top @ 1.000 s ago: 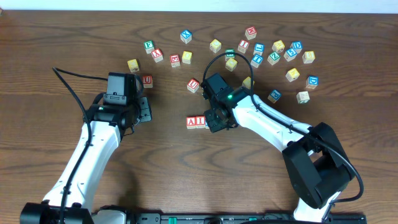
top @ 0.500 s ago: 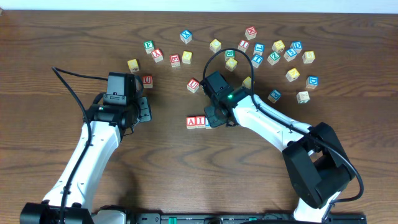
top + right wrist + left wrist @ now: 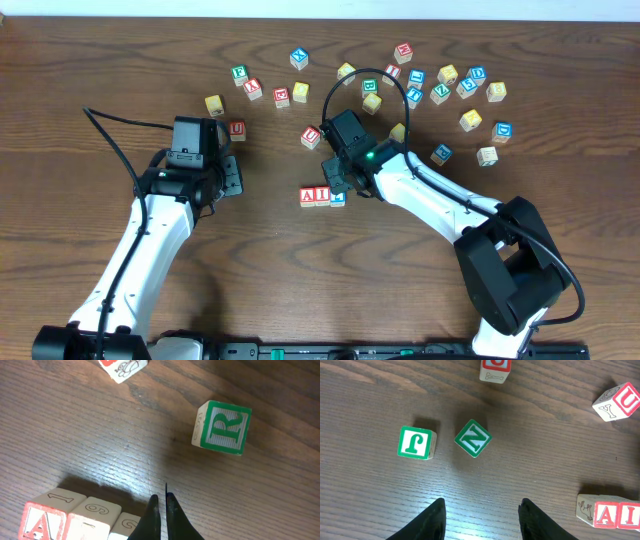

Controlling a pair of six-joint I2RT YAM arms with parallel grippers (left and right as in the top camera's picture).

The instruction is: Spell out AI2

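Now that the right arm has drawn back from the row, the blue 2 block (image 3: 338,199) shows in the overhead view where a second ago the arm covered it. It sits on the bench (image 3: 300,290) just right of the red I block (image 3: 322,195), which touches the red A block (image 3: 308,196). The 2 block looks set a shade nearer the robot than its neighbours, and it touches or very nearly touches the I; the views do not settle which.

The right fingers (image 3: 153,517) are pressed together with nothing between them. They hang just beyond the row over bare wood, with a green R block (image 3: 224,427) further off. Across the bench, the left fingers (image 3: 432,522) stand partly apart and empty, unmoved over the last second, above a green J block (image 3: 416,442) and a green N block (image 3: 473,438).

Judging by this, the last block has been nudged into place with shut fingers, and the word reads A, I, 2 from left to right in the overhead view. What remains, at most, is a slight straightening of the 2 block; the task seems all but done.
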